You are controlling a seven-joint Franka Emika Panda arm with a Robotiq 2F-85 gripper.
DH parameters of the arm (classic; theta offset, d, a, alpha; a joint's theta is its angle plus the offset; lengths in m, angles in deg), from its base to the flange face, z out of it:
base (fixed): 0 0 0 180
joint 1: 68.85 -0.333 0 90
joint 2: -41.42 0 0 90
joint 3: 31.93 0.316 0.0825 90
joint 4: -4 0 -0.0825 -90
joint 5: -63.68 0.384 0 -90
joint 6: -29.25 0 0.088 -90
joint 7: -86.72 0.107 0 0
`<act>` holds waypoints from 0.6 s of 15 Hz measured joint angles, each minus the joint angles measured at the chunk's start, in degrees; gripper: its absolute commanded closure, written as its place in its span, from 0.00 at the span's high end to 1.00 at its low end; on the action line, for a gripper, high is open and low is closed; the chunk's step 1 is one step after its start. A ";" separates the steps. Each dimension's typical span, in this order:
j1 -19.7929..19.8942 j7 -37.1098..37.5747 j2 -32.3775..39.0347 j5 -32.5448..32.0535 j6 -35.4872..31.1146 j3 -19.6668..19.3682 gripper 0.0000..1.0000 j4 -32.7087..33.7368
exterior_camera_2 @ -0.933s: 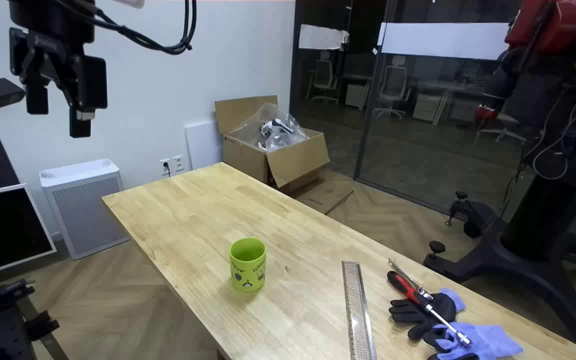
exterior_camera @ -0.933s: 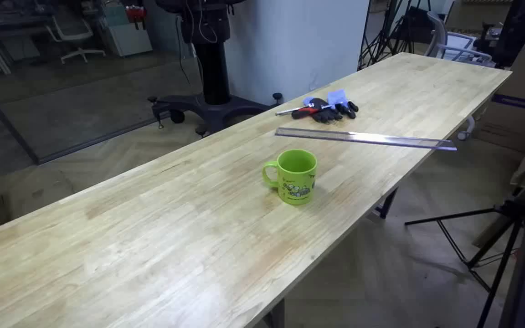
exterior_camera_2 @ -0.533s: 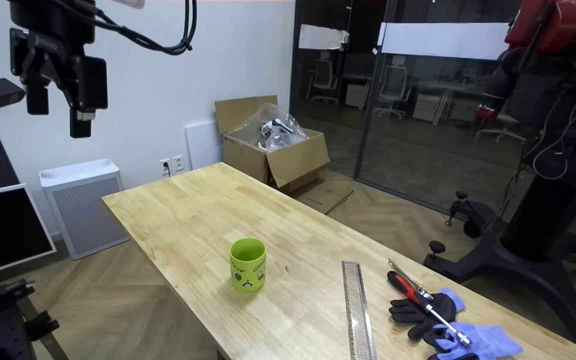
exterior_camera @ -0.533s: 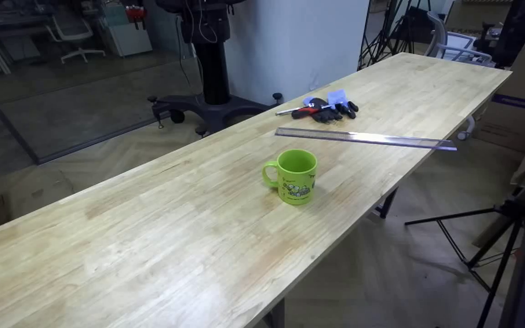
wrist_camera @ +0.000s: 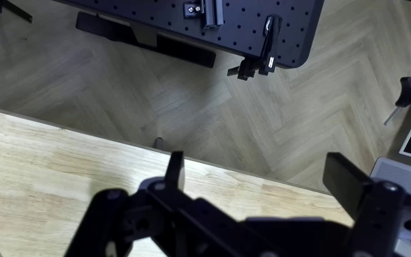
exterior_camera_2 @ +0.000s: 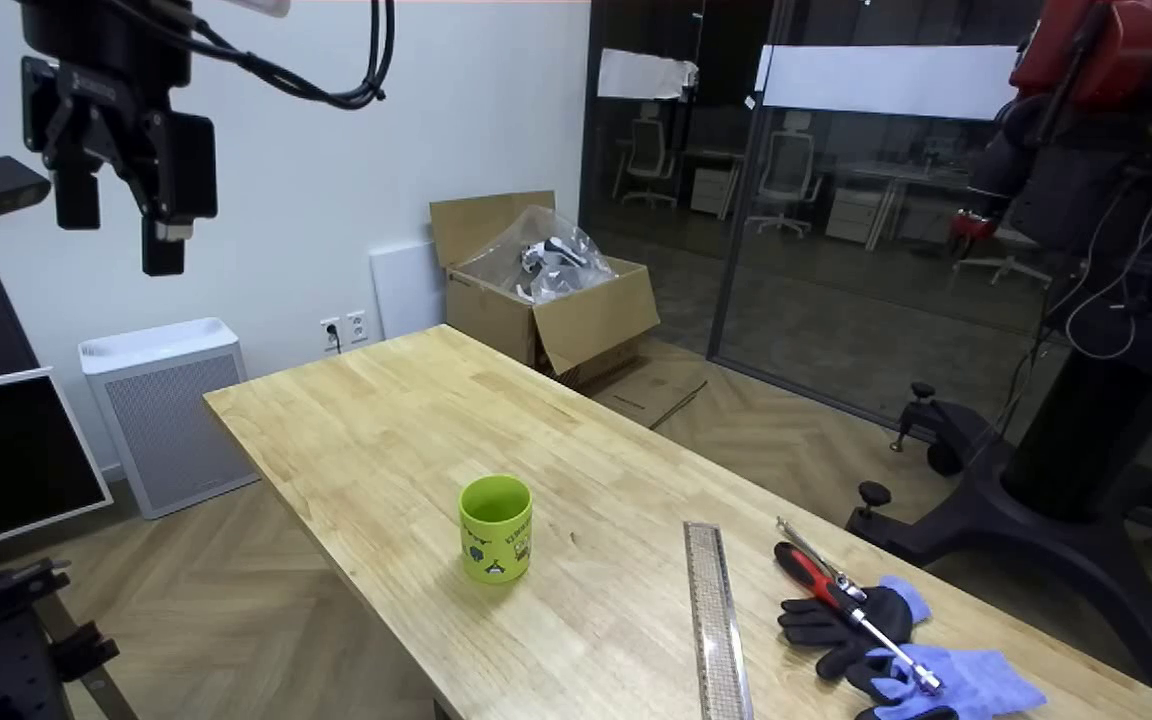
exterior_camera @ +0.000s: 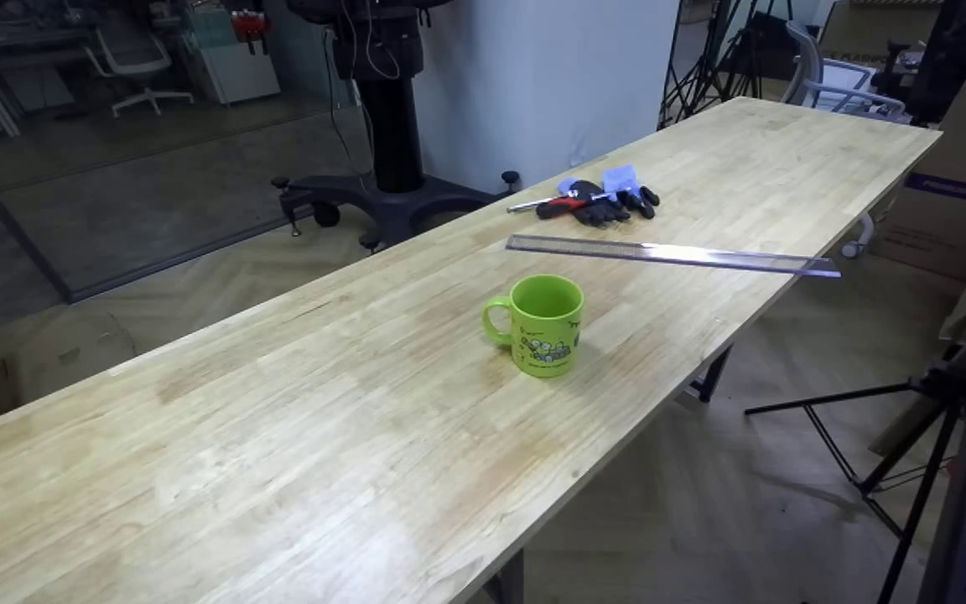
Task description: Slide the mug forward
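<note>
Mug (exterior_camera: 545,334) in lime green stands upright on the wooden table (exterior_camera_2: 386,420), below our pincer (exterior_camera_2: 120,232) and well apart from it; we hold its jaws spread wide, while a ruler (exterior_camera_2: 714,610) and gloves (exterior_camera_2: 981,682) lie farther from the pincer, beyond the mug.

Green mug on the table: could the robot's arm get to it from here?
Probably yes: the gripper hangs open in the air, and nothing visible blocks the way to the upright mug; the ruler lies apart.
</note>
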 measured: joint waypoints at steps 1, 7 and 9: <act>0.54 0.22 0.00 -0.59 -1.28 0.46 1.00 -0.19; 7.49 3.64 0.41 -7.26 -21.90 1.73 1.00 -6.15; 10.07 4.86 1.36 -7.53 -29.42 1.20 1.00 -8.98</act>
